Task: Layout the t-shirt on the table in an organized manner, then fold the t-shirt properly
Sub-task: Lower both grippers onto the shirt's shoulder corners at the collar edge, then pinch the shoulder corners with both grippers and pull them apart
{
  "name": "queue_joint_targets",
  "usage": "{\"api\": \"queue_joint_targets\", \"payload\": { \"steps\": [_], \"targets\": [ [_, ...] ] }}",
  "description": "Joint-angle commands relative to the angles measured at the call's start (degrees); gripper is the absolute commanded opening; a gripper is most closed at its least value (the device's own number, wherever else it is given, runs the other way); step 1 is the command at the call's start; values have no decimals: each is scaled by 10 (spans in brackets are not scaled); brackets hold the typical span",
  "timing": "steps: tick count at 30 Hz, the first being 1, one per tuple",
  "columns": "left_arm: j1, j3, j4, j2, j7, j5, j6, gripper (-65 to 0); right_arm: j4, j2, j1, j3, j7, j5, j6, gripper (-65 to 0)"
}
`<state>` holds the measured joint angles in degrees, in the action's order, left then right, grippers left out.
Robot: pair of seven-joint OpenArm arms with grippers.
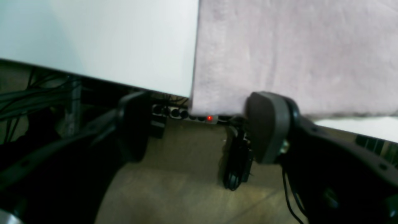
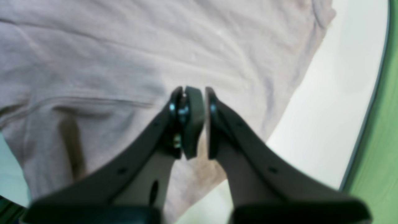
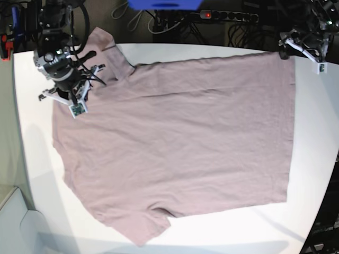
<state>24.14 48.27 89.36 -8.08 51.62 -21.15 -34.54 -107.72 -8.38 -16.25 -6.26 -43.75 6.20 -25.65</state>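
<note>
The dusty-pink t-shirt [image 3: 180,137] lies spread flat on the white table [image 3: 32,159], hem toward the right and sleeves at the top left and bottom. My left gripper [image 1: 199,127] is open at the table's far right corner [image 3: 296,48]. It straddles the hem corner [image 1: 214,105] that hangs over the edge, and one finger [image 1: 267,124] overlaps the cloth. My right gripper [image 2: 199,121] hovers over the shoulder area [image 3: 74,92], shut to a thin slit. No cloth shows between its pads. The t-shirt [image 2: 124,62] is wrinkled beneath it.
A power strip [image 1: 199,118] with a red light and cables lie below the table edge. It also shows at the back as the power strip [image 3: 222,15], next to a blue object [image 3: 164,4]. A green surface [image 2: 382,140] lies past the table's rim.
</note>
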Motion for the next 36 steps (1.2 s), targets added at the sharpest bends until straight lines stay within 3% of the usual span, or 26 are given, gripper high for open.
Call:
{"api": "queue_joint_targets", "payload": {
  "steps": [1, 5, 12, 17, 32, 36],
  "targets": [
    [5, -2, 2, -1, 16, 18, 0, -179, -10, -4, 2, -2, 10, -2, -1, -606],
    [4, -2, 2, -1, 15, 18, -5, -235, -10, -3, 1, -2, 10, -2, -1, -606],
    [-11, -1, 1, -1, 20, 18, -1, -511, -10, -3, -1, -3, 7, -2, -1, -606],
    [-19, 0, 0, -1, 20, 18, -1, -646, -12, -3, -11, -3, 11, -2, -1, -606],
    [-41, 2, 1, 0, 17, 18, -1, -645, -27, -1, -40, -3, 6, -2, -1, -592],
    [-60, 19, 0, 1, 21, 18, -1, -645, -42, -1, -56, -3, 6, -2, -2, -466]
  ]
}}
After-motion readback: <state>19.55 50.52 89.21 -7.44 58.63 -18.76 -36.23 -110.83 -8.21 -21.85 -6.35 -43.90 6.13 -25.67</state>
